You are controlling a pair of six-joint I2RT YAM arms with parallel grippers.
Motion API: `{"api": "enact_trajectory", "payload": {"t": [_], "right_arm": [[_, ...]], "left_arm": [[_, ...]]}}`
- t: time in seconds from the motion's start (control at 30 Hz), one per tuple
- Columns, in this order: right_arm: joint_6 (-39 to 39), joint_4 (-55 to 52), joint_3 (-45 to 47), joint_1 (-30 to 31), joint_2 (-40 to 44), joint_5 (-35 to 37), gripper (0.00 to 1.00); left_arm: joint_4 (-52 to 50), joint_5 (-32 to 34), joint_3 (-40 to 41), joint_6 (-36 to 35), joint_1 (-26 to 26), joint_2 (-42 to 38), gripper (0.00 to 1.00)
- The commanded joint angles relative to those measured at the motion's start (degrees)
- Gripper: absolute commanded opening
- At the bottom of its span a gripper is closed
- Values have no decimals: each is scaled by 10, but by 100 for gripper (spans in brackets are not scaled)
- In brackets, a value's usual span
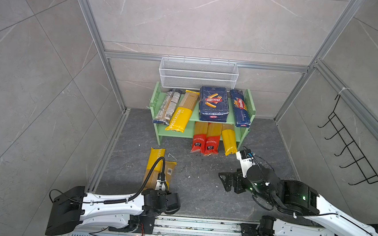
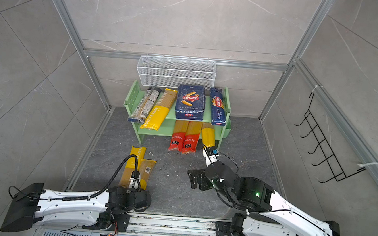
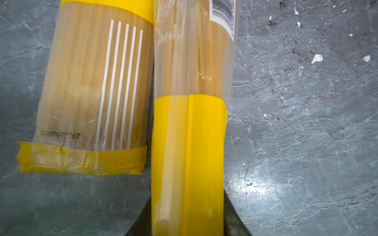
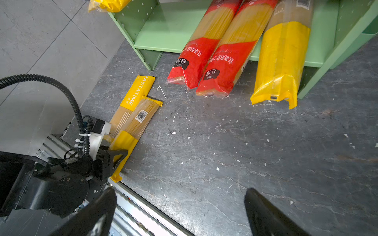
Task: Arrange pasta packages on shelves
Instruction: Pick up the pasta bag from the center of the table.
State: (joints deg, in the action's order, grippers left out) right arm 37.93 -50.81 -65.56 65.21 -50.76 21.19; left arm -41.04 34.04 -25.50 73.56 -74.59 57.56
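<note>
Left wrist view: left gripper (image 3: 187, 199) clamped on the yellow end of the barcode bag (image 3: 194, 67); only its finger edges show, cut off by the frame.
Tool, right: right gripper (image 4: 180, 212) spread wide, empty, above the floor (image 4: 245, 153).
Floor count: two packs, the barcode bag and the PASTATIME floor bag (image 3: 92, 81), side by side, touching.
Lower board count: three, one red bag (image 1: 199, 135), a second red bag (image 1: 212, 137), one yellow-ended bag (image 1: 228, 137); near ends overhang, far ends hidden under the upper board.
Upper board count: four, clear bag (image 1: 168, 105), yellow shelf bag (image 1: 182, 111), wide Barilla pack (image 1: 213, 104), narrow Barilla pack (image 1: 240, 108).
Shelves (image 1: 156, 97): one green two-tier rack at the back wall, below the white mesh basket (image 1: 198, 75).
Hard to make out: in both top views the left jaws sit hidden under the wrist; whether the gripped bag is off the floor cannot be told.
</note>
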Motion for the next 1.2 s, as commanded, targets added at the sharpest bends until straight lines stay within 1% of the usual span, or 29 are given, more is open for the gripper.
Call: {"api": "enact_trajectory", "payload": {"t": [0.0, 0.2, 0.53, 0.97, 1.17], "right_arm": [[5, -17, -20, -2, 5, 5, 100], [3, -21, -27, -3, 1, 10, 100], [-3, -22, -41, -2, -13, 13, 100], [-9, -24, -53, -3, -21, 21, 99], [-10, -26, -53, -3, -18, 24, 100]], "left_arm": [[-22, 78, -27, -1, 2, -22, 0], [-21, 99, -23, -14, 2, -55, 0], [-20, 110, -27, -46, 2, -94, 0], [-19, 134, -77, -105, -5, -91, 0], [-18, 153, -92, -118, -9, -94, 0]]}}
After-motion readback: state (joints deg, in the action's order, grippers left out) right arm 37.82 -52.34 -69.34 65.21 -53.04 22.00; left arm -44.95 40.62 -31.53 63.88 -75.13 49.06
